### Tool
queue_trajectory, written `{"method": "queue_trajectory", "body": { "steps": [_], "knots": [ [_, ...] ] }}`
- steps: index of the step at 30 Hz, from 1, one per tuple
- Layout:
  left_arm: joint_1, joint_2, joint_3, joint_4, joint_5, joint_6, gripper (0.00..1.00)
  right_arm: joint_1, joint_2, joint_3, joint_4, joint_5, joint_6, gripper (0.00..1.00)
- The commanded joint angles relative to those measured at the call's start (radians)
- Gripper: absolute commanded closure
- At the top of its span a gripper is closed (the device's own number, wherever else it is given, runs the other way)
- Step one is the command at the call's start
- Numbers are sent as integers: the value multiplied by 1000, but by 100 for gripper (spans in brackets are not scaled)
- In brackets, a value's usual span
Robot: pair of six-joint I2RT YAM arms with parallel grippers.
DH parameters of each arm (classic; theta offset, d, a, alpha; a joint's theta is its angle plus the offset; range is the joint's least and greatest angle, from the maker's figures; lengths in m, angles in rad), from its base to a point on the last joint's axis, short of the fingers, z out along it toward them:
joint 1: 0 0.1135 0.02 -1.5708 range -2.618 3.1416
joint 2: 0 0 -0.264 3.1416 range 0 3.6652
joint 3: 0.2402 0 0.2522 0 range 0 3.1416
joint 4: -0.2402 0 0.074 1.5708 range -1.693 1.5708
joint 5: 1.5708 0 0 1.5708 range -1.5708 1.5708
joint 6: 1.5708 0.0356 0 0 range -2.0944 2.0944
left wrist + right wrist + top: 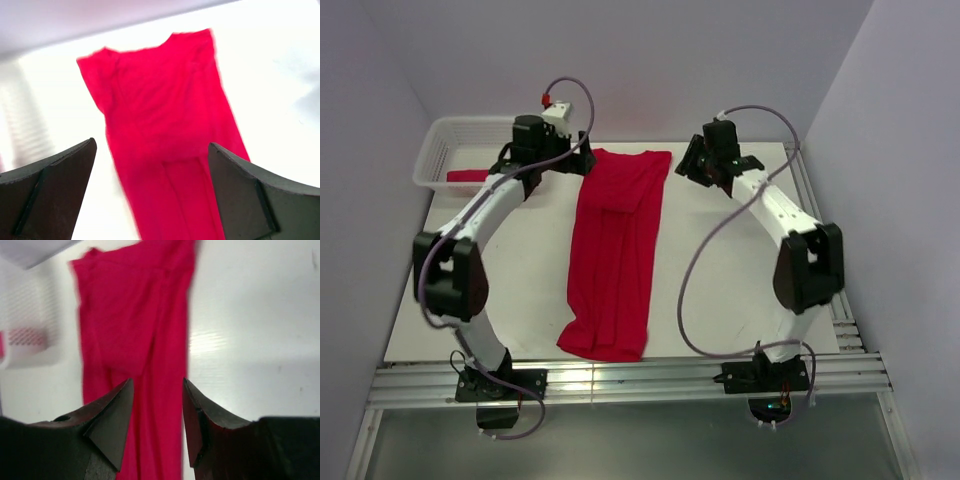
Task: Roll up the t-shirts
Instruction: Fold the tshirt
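Two arms (pixel 480 215) (pixel 775 210) arched flanking t-shirt (pixel 615 250); left gripper (pixel 151 145) gaping, right gripper (pixel 158 381) parted.

A robotics lab test cell is indicated by bare pale walls (pixel 670 60) closing in a white table (pixel 720 280), with two cabled robot arms (pixel 470 230) bolted to aluminium rails (pixel 650 380) along its near edge.

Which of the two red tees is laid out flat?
The t-shirt lying on the table, folded into a long strip. The other t-shirt is just a bunched red patch inside the white basket at far left.
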Motion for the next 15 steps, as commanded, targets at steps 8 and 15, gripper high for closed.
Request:
{"method": "queue_trajectory", "body": {
  "steps": [8, 15],
  "knots": [
    [11, -626, -637, -1, 58, 347, 1, 411, -577, -713, 200, 55, 55, 53],
    [63, -589, -702, 71, 156, 310, 1, 773, -561, -730, 240, 189, 294, 50]
  ]
}}
